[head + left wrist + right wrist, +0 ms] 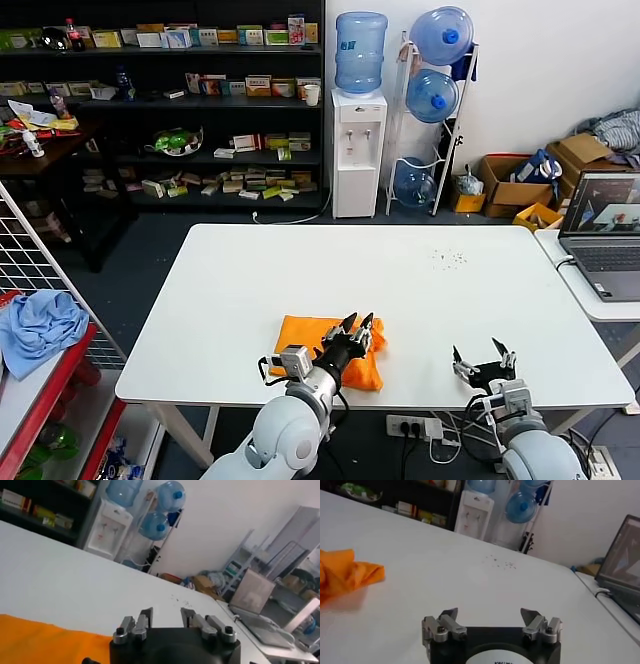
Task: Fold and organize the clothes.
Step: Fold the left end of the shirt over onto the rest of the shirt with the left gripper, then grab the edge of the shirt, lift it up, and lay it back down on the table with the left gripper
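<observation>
The clothes are one bright orange T-shirt (300, 336), lying in a folded bundle on the white table (400, 270) near its front edge. My left gripper (358, 322) hovers over the bundle's right end, open, with nothing between its fingers. In the left wrist view the left gripper (167, 612) points out across the bare tabletop, with the orange T-shirt (40, 641) below and to one side. My right gripper (480, 352) stands open over the table's front right, well apart from the shirt. From the right wrist, the right gripper (489, 612) is empty and the orange T-shirt (345, 574) lies farther off.
A laptop (605, 235) sits on a side table at the right. A wire rack at the left holds a light blue cloth (38, 325). Behind the table stand a water dispenser (358, 150), a rack of water bottles and dark shelves.
</observation>
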Available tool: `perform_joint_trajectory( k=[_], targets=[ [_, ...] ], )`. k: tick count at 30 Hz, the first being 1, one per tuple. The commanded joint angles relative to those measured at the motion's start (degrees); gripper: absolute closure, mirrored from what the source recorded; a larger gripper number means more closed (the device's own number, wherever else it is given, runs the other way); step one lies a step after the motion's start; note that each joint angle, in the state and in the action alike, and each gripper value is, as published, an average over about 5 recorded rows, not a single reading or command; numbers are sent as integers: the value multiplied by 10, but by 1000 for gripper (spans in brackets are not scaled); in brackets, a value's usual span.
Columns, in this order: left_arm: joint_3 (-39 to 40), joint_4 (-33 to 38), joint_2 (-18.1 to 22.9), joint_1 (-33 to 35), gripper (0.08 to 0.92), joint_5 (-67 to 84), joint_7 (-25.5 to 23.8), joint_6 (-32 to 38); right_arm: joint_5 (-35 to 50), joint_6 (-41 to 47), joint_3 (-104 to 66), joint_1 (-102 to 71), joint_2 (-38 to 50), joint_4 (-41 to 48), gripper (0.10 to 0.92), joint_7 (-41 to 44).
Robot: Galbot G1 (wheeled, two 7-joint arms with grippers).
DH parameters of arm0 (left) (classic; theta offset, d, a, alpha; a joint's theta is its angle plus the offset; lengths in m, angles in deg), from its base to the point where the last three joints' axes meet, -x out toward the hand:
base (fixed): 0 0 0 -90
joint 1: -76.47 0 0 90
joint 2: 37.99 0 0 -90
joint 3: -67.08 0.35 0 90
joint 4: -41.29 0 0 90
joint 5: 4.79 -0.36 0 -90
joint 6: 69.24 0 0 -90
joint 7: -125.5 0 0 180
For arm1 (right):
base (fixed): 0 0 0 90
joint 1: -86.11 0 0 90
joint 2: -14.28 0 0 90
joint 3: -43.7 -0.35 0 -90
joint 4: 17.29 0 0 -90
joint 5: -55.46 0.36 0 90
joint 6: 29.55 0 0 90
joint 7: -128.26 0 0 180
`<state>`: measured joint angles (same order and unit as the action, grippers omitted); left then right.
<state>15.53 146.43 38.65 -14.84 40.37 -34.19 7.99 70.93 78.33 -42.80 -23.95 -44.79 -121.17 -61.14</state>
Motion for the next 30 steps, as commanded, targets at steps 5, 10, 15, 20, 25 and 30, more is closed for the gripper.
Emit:
perform_joint_trajectory(
  k=[5,10,15,20,25,30],
  targets=[
    [-41,1,-76,24,372,5,-24,51,5,0,12,20,6,8,203,3],
    [-73,-12,-156,38,232,-6,-47,-1,3,-2,17,24,8,15,203,10],
    [-105,-33,-199,38,180,15,-81,-75,1,-6,20,22,15,17,203,22],
    [-126,-71,-210,29,177,39,-122,-113,1,-7,18,20,20,14,203,27],
    [-141,-109,-211,13,177,70,-156,-139,1,-8,15,14,19,13,203,32],
    [-145,-126,-203,0,177,112,-175,-157,0,-10,13,10,17,15,203,34]
  ],
)
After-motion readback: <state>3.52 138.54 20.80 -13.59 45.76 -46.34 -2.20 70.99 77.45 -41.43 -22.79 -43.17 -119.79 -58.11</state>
